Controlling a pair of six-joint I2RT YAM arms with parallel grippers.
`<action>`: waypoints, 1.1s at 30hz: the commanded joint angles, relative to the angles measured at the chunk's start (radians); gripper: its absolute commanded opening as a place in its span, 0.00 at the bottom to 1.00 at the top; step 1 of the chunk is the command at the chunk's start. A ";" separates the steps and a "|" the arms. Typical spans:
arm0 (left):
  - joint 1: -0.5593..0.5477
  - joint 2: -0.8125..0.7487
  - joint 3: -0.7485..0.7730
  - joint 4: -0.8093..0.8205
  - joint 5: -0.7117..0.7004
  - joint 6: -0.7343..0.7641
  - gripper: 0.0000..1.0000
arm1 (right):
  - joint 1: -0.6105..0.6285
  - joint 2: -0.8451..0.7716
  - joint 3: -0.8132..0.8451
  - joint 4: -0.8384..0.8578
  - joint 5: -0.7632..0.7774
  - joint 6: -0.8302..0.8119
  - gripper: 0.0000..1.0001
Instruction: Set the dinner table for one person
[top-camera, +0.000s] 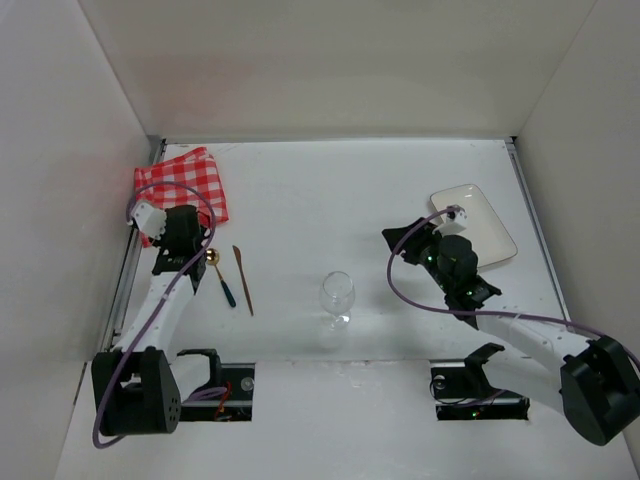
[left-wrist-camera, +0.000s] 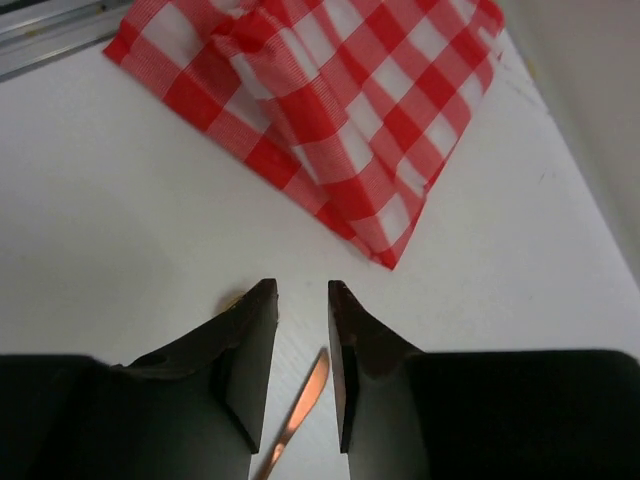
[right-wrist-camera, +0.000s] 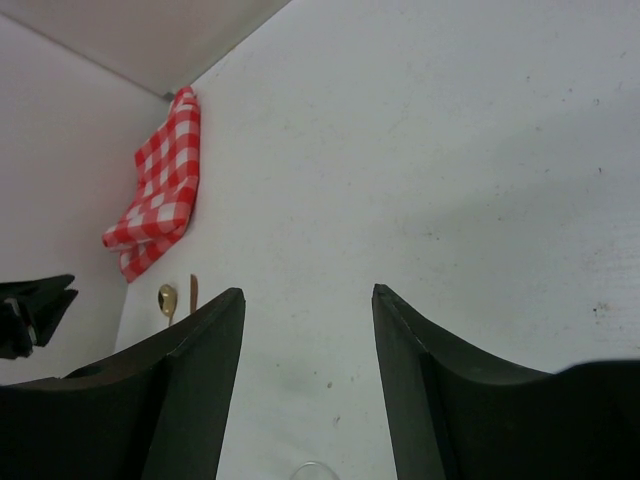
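Observation:
The dinner table (top-camera: 330, 190) is a large white surface. A red-and-white checked cloth (top-camera: 180, 185) lies crumpled at its far left corner. A gold spoon with a blue handle (top-camera: 220, 275) and a copper knife (top-camera: 243, 280) lie side by side at left. An empty wine glass (top-camera: 337, 297) stands upright near the middle front. A small white rectangular plate (top-camera: 473, 225) sits at right. My left gripper (top-camera: 190, 232) hovers by the cloth's near edge. In the left wrist view it (left-wrist-camera: 302, 290) is slightly open and empty, with the knife tip (left-wrist-camera: 310, 395) below. My right gripper (top-camera: 400, 243) is left of the plate, partly open and empty (right-wrist-camera: 305, 295).
White walls enclose the table on three sides. Metal edge strips (top-camera: 528, 200) run along both sides. The right wrist view shows the cloth (right-wrist-camera: 160, 190), the spoon bowl (right-wrist-camera: 166, 298), the knife tip (right-wrist-camera: 193, 290) and the glass rim (right-wrist-camera: 315, 468).

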 joint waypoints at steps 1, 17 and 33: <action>0.034 0.066 0.082 0.104 0.021 -0.004 0.33 | 0.004 -0.027 0.017 0.057 0.004 -0.002 0.60; 0.285 0.386 0.255 0.094 0.175 -0.132 0.58 | 0.004 -0.009 0.024 0.057 0.000 -0.001 0.61; 0.298 0.609 0.428 0.091 0.172 -0.019 0.52 | 0.033 0.026 0.046 0.066 -0.027 -0.009 0.60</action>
